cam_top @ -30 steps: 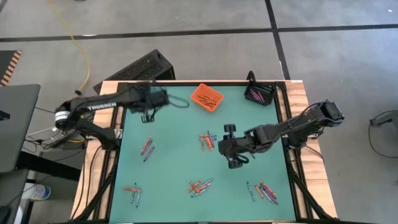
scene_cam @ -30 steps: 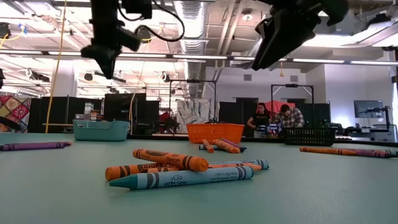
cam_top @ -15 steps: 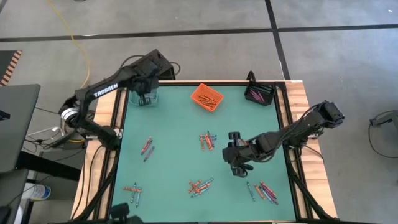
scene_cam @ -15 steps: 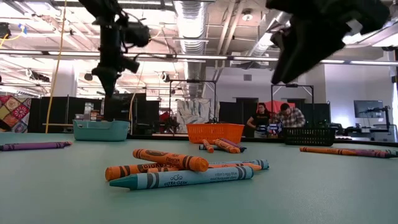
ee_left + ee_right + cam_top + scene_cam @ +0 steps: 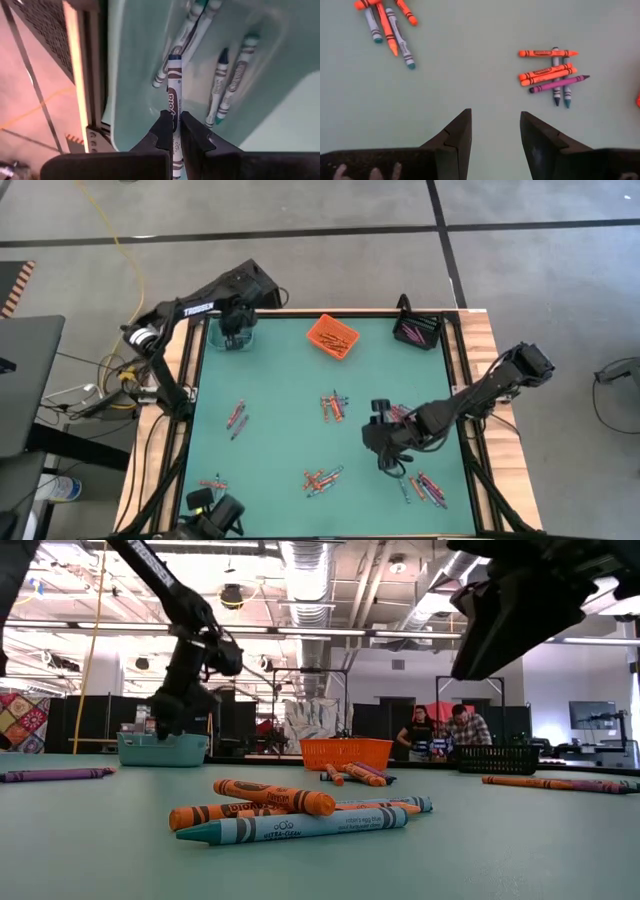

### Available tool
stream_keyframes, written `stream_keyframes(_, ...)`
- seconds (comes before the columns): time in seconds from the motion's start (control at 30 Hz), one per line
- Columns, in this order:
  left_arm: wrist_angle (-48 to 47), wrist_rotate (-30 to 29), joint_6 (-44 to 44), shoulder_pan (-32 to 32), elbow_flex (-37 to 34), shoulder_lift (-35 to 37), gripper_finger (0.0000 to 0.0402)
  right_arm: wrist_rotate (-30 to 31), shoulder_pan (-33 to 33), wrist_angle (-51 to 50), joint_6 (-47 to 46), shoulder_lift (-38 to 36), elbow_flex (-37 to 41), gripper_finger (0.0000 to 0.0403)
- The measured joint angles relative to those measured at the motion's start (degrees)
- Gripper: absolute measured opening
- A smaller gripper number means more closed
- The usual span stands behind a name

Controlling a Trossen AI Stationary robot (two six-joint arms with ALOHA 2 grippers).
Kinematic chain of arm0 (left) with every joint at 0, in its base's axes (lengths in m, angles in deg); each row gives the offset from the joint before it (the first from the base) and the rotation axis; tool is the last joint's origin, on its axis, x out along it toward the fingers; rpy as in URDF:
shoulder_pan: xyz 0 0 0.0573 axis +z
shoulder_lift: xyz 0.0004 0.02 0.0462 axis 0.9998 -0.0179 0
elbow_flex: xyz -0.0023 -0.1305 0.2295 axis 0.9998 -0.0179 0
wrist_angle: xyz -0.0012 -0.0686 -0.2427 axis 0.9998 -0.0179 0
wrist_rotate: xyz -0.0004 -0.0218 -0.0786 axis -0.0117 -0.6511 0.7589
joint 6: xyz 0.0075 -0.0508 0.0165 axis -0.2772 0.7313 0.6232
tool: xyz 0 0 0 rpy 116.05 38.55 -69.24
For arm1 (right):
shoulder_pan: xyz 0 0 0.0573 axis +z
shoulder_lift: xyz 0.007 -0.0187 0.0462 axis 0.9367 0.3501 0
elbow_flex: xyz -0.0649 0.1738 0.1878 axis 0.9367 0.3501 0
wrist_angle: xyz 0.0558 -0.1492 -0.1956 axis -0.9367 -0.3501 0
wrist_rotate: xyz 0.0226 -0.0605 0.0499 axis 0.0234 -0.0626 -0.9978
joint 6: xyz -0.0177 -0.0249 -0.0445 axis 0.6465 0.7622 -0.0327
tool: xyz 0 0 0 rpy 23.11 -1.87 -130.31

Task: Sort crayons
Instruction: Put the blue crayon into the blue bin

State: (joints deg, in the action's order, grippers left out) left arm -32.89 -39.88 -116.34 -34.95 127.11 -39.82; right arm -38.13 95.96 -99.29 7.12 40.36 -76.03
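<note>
While the two arms work at opposite ends of the tabletop (image 5: 280,390), the views split the detail between them.

Left gripper (image 5: 172,131): clamped on a blue-grey crayon (image 5: 174,95), poised above the teal bin (image 5: 232,336) at the far left corner.
Left wrist view only: four more blue-grey crayons (image 5: 231,80) lie on the bin floor just beyond the held one's tip; the high view shows just the arm over the bin.
Right gripper (image 5: 492,131): fingers spread and holding nothing, hovering over bare tabletop.
Right wrist view only: ahead of the right gripper, a cluster of orange, blue-grey and one purple crayon (image 5: 551,70); a second orange and blue-grey cluster (image 5: 387,20) well to one side.
High view: right gripper (image 5: 385,442) sits between a middle cluster (image 5: 333,405) and a group at the near right edge (image 5: 428,488); orange bin (image 5: 333,336) and black bin (image 5: 417,330) stand at the far edge.
Low view: a close pile of orange and blue-grey crayons (image 5: 290,810), and a purple crayon (image 5: 55,775) lying alone off to the side; people in the room behind.
</note>
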Motion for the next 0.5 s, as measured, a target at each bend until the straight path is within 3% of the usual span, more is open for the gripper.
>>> stream_keyframes(0.17,-0.18,-0.11,0.06,0.85,0.00,-2.06,0.0012,1.50,0.80,0.03,0.00,0.00,0.00,0.0159)
stream_keyframes(0.5,-0.25,-2.70,2.44,0.74,0.00,-1.67,0.0129,2.79,0.95,0.09,-0.48,0.00,-0.02,0.0159)
